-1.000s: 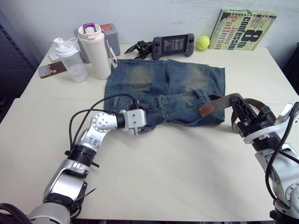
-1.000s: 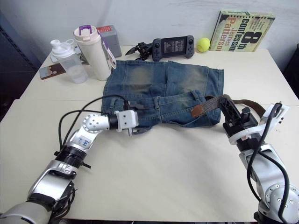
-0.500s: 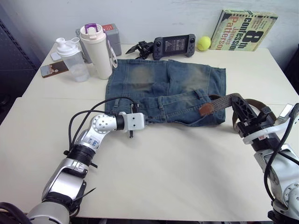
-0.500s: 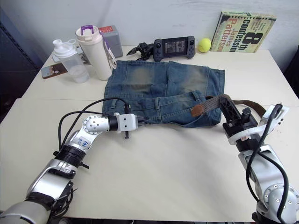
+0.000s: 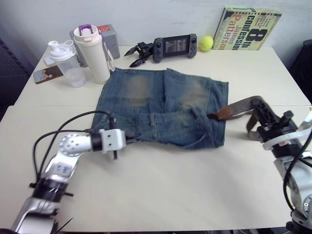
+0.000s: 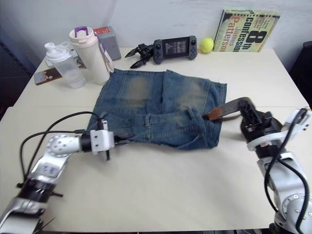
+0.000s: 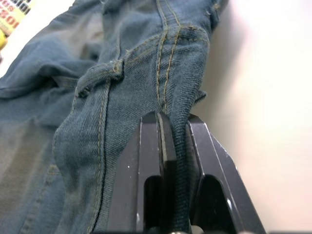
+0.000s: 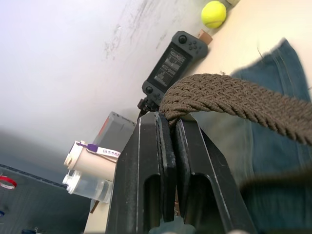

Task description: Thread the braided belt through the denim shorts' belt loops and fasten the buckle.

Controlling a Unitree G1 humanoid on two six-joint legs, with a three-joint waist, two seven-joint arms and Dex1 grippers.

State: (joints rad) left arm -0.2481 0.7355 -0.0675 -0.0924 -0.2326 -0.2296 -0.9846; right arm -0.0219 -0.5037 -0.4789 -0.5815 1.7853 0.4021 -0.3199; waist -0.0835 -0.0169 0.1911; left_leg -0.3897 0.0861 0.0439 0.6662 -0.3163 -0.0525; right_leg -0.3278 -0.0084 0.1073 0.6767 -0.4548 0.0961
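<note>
Your left gripper (image 7: 173, 126) was clamped on the denim shorts (image 5: 161, 109) at their 7 o'clock edge; your right gripper (image 8: 170, 124) pinched the braided belt (image 5: 239, 106) at their 3 o'clock.

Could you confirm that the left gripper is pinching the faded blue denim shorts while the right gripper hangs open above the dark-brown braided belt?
Not quite. The left gripper is indeed pinching a fold of the faded blue denim shorts, but the right gripper is not open: the right wrist view shows its fingers shut on the dark-brown braided belt.
</note>
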